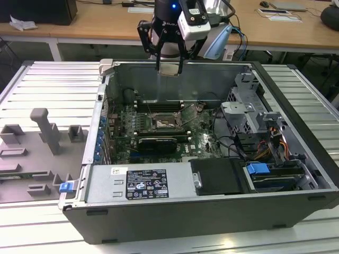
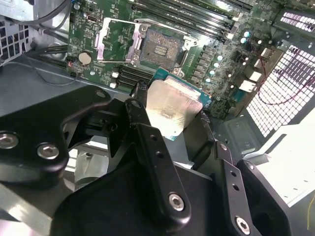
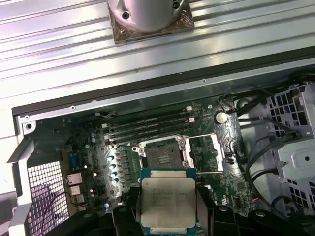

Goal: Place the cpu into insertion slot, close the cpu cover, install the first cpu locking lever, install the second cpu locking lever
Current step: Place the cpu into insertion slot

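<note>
Second wrist view put the gripper [image 2: 172,104] closest: its two black fingers [image 2: 147,132] were clamped on opposite edges of the cpu [image 2: 170,115], silvery top facing up towards the camera. The chip sat right at the fingertips, level, with a thin green edge showing around the metal lid.

Beyond it, in the first wrist view, the cpu [image 3: 167,204] hung in the gripper [image 3: 167,219] clear of the board [image 3: 83,147], touching nothing but the fingers. The slot [image 3: 162,156] lay past the chip's far edge, bare, its dark centre exposed. The cover [image 3: 209,152] was swung open to one side of the slot, hinged along the edge next to it. In the second wrist view the same pair showed: slot [image 2: 160,49] empty, cover [image 2: 115,42] folded back beside it. Just past the slot ran the long memory slots [image 3: 147,129].

From across the room, in the exterior view, the gripper [image 1: 169,67] held the cpu [image 1: 169,69] up over the inside of the open case [image 1: 175,222], well apart from the slot [image 1: 163,123] down on the board, where the cover [image 1: 189,112] stood tilted up. A grey fixture [image 1: 47,132] rested on the ribbed table [image 1: 42,79] at the exterior view's left, and a wooden desk [image 1: 106,24] stood farthest back.
</note>
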You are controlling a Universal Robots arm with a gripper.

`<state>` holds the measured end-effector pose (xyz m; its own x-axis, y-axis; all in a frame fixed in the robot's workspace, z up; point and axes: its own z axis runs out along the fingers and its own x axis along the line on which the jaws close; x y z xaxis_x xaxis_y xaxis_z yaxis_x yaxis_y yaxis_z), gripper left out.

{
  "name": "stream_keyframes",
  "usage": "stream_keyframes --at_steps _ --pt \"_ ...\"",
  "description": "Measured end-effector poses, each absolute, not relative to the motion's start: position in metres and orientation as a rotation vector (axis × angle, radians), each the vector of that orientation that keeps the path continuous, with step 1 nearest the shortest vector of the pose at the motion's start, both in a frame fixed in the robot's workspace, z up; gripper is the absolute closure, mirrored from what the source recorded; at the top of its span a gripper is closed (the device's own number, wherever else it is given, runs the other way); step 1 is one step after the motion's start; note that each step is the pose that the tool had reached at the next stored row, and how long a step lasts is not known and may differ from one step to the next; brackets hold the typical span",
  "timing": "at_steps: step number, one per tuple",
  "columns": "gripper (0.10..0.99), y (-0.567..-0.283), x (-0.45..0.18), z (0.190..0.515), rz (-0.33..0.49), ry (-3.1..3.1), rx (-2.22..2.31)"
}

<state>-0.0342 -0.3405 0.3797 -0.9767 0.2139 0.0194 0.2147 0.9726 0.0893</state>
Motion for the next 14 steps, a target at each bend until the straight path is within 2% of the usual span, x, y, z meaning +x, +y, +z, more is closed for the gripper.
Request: stream_keyframes --at_steps 14 --pt "0.549 -0.3405 -0.0342 0.3797 -0.143 -3.098 -0.462"
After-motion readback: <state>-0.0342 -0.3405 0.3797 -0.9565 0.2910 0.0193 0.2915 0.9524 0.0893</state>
